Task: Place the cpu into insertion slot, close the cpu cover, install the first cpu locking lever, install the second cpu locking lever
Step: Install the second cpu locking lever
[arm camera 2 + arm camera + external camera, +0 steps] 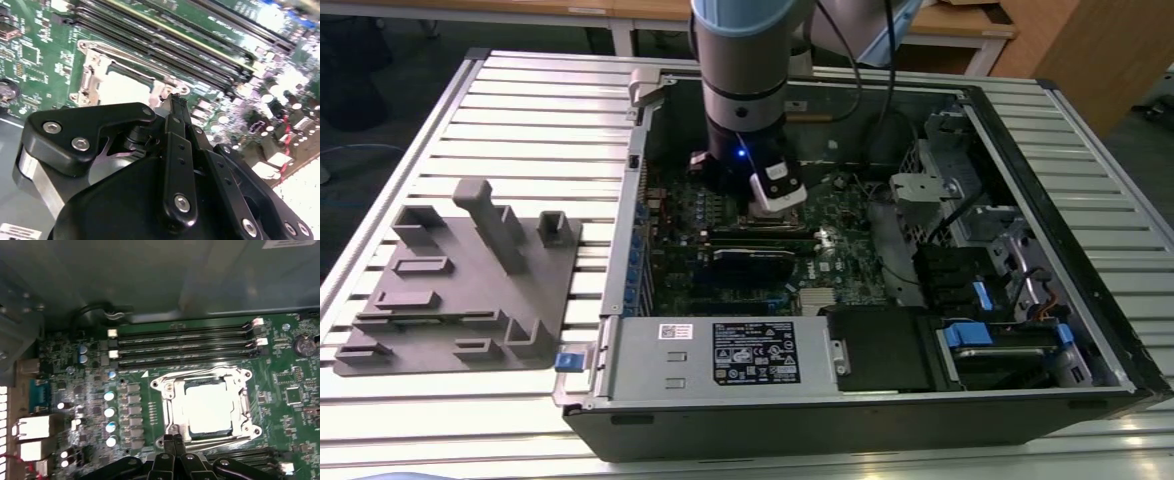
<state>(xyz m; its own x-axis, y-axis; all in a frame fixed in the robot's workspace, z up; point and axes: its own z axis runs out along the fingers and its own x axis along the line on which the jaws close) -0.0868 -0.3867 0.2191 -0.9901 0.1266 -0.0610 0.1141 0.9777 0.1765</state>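
Down inside the open computer case [1014, 130], the tool [173, 439] sits low over the motherboard [280, 385], its black fingers [169, 442] drawn right together with no gap between the tips and nothing held between them. In the first wrist view those tips rest right at the edge of the insertion slot [246, 405], at the shiny metal rim on the side away from the long black memory slots [180, 345]. And there's the cpu [209, 407], seated flat in that socket, its pale silver-grey top glaring bright under the light. The cpu cover [200, 376] lies down around it, a thin silver frame with the chip showing through its square window. The second wrist view looks past the tool's black linkage [172, 165], where the same socket and its metal frame [95, 75] show just beyond the fingertips, the chip's top washed out white. From the exterior view, the arm [744, 90] drops straight down into the middle of the case, which sits on a slatted metal counter [520, 110], with a grey parts fixture [460, 280] lying on the counter to the exterior view's left, well apart from the case.
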